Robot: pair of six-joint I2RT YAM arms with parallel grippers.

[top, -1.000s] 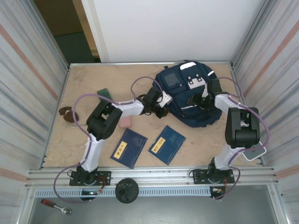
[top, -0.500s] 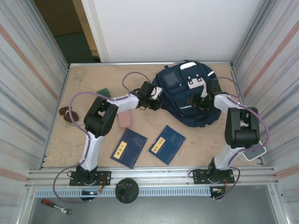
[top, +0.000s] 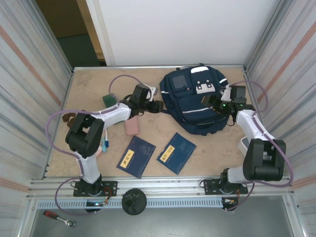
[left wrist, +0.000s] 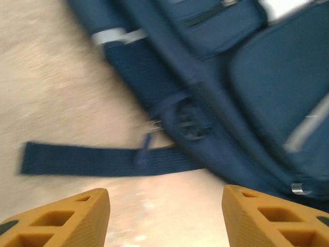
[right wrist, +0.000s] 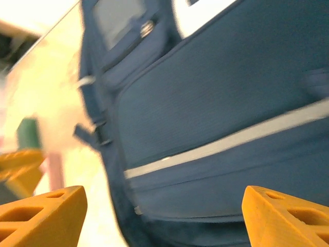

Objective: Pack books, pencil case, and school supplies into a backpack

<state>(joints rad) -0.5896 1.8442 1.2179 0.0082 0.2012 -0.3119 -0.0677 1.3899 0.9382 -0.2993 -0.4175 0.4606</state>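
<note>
Top view, clock read from table centre, 12 at the far wall.

- Table (top: pixel 89 84): pale wood board, walled on three sides.
- Backpack (top: pixel 195 101): at 1 o'clock, lying flat, front face up, white stripes across it, grey square patch and white dotted patch toward its 12 o'clock end. Looks closed. None of the other task items is on or in it.
- Left gripper (top: pixel 157 106): at the backpack's 9 o'clock edge, close to it. In the left wrist view its fingers (left wrist: pixel 67 221) stand wide apart with only bare table between them. A loose navy strap (left wrist: pixel 92 159) lies flat on the table just ahead, running into the pack's side (left wrist: pixel 231 77).
- Right gripper (top: pixel 216 102): at the backpack's 3 o'clock edge. In the right wrist view its fingers (right wrist: pixel 46 211) are spread wide, the striped pack face (right wrist: pixel 221 92) beyond them, nothing pinched.
- Books: two, navy with yellow label strips, flat on the table side by side but not touching, one at 7 o'clock (top: pixel 136 156), one at 5 o'clock (top: pixel 176 153).
- Pencil case (top: pixel 131 127): pink, at 9 o'clock near centre, just at 12 o'clock of the 7 o'clock book.
- Green block (top: pixel 109 100): at 10 o'clock.
- Brown pieces (top: pixel 67 118): at 9 o'clock by the left wall.
- Blue-and-white pen (top: pixel 105 144): at 8 o'clock, partly hidden under the left arm.
</note>
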